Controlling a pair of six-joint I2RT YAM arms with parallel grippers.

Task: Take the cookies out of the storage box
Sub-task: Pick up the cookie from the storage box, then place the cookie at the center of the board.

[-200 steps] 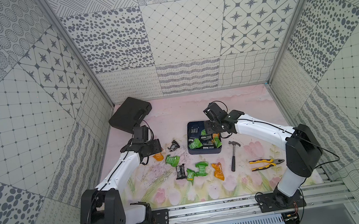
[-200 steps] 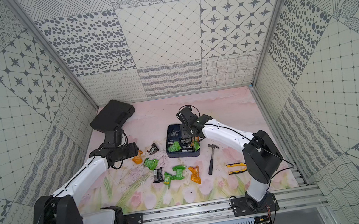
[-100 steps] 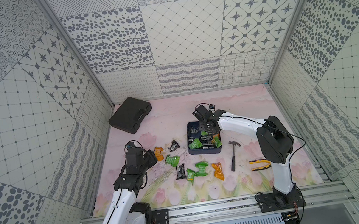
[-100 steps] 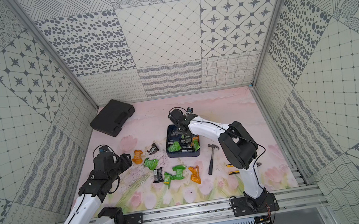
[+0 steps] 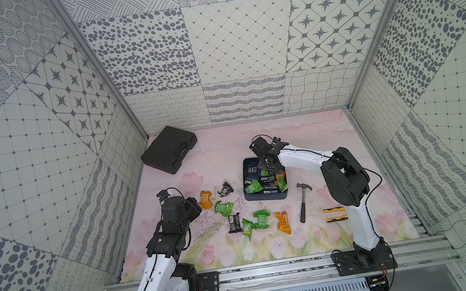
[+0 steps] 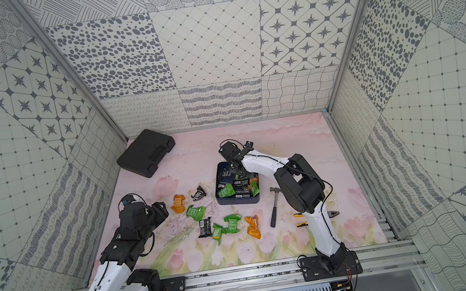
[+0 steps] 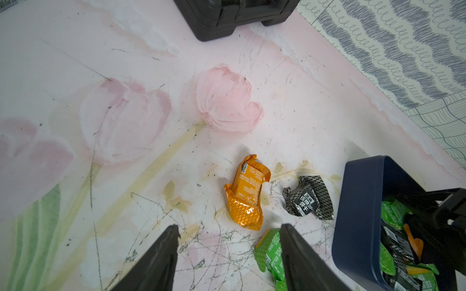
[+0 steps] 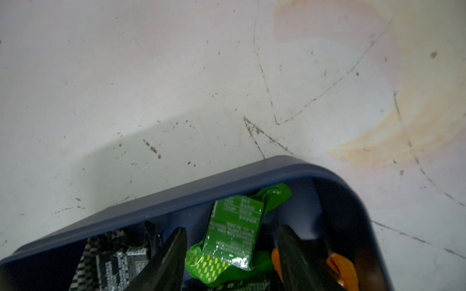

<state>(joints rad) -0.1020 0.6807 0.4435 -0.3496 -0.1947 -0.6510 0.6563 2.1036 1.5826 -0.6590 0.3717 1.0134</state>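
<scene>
The navy storage box (image 5: 264,197) (image 6: 238,200) sits mid-table and holds several green, black and orange cookies (image 5: 253,186). My right gripper (image 5: 269,168) (image 8: 232,233) reaches down into the box's far side. It is open, with its fingers either side of a green packet (image 8: 234,234). Several more cookies lie on the mat left of and in front of the box, among them an orange one (image 5: 204,199) (image 7: 248,194), a black one (image 7: 309,199) and a green one (image 7: 268,249). My left gripper (image 5: 194,203) (image 7: 228,234) hangs open and empty just short of the orange packet.
A black moulded case (image 5: 169,152) lies at the back left by the wall. A hammer (image 5: 304,201) lies right of the box, and yellow pliers (image 5: 334,214) sit partly behind the right arm. Patterned walls enclose three sides.
My left arm has pulled back toward the front left, leaving the orange packet on the mat. My right arm has come down, and its gripper has gone a little deeper into the box.
</scene>
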